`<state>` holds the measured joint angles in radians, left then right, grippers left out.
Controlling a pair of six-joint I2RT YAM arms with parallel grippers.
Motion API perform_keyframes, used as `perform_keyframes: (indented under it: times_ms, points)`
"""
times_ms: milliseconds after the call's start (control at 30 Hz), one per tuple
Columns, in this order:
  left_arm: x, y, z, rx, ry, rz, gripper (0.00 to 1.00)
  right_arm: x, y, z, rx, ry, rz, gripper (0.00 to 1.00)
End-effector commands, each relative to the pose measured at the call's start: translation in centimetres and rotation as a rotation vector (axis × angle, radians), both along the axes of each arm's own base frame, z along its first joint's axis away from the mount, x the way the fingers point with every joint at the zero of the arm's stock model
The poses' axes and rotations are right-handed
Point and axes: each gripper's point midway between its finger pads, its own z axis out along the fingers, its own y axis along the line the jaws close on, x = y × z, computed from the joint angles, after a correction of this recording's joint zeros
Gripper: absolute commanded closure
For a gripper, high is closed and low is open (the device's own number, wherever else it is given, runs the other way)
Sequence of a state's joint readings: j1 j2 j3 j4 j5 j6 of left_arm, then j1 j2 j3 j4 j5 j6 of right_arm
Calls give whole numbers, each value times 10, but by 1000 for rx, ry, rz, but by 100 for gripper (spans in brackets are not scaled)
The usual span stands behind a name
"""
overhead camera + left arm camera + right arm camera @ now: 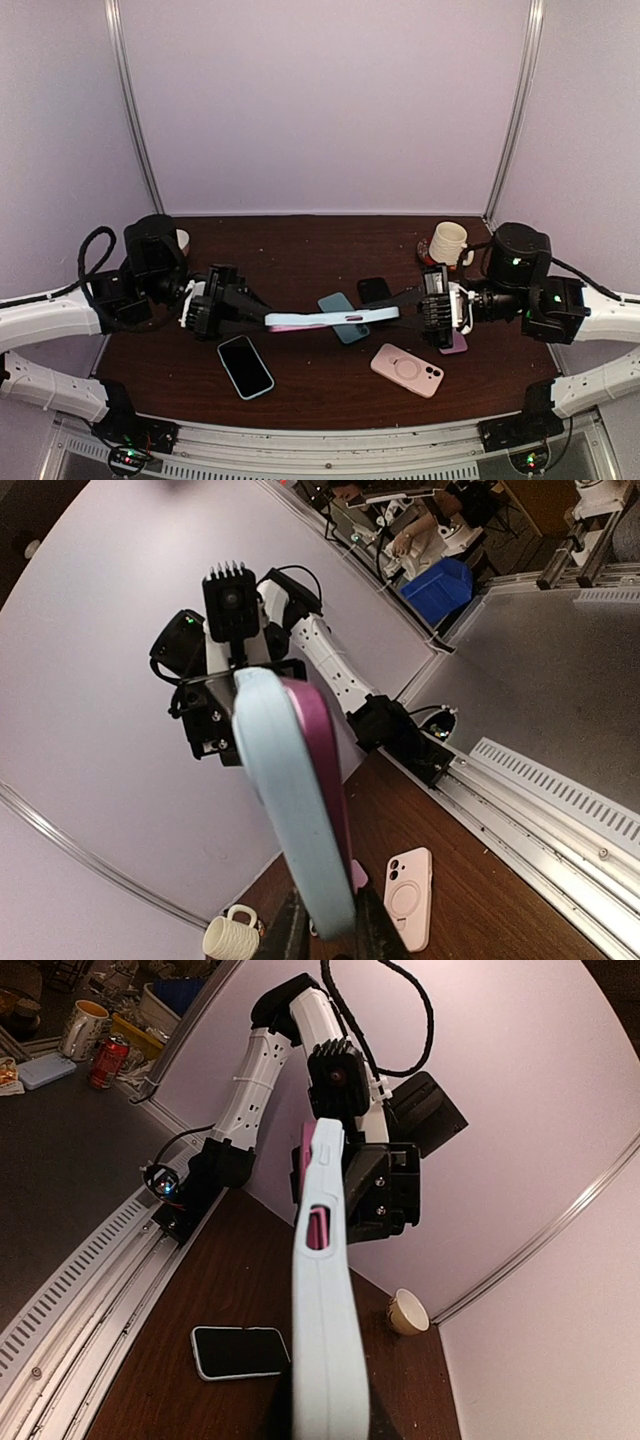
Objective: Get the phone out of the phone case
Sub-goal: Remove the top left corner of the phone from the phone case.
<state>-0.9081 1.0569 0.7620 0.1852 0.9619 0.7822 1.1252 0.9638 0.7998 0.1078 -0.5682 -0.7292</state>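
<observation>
Grip comes from both sides: the left gripper [268, 320] is closed on one end of the light-blue phone case [330, 320], and the right gripper [398, 312] pinches the other end. The case hangs roughly level in the air between them, above the brown table [320, 400]. The pink phone [325, 750] sits inside it, its edge showing along the case's rim. Below, a pink case [407, 369] and a dark phone [245, 366] lie flat, and a cream mug [448, 243] stands farther back.
</observation>
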Motion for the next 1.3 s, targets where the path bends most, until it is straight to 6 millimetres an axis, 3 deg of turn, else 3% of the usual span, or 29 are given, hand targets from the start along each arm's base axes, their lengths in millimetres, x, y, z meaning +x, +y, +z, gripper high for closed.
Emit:
perform_keyframes:
  times_ms: [0, 533, 1267]
  points:
    - [-7, 1, 8, -9, -57, -39, 92, -12, -1, 32, 48, -3, 80, 100]
    - [-24, 3, -16, 116, -37, -142, 100, -41, 2, 9, -171, 93, 301, 100]
    - [-10, -4, -17, 107, -57, -51, 100, -48, 11, -16, -250, 141, 348, 100]
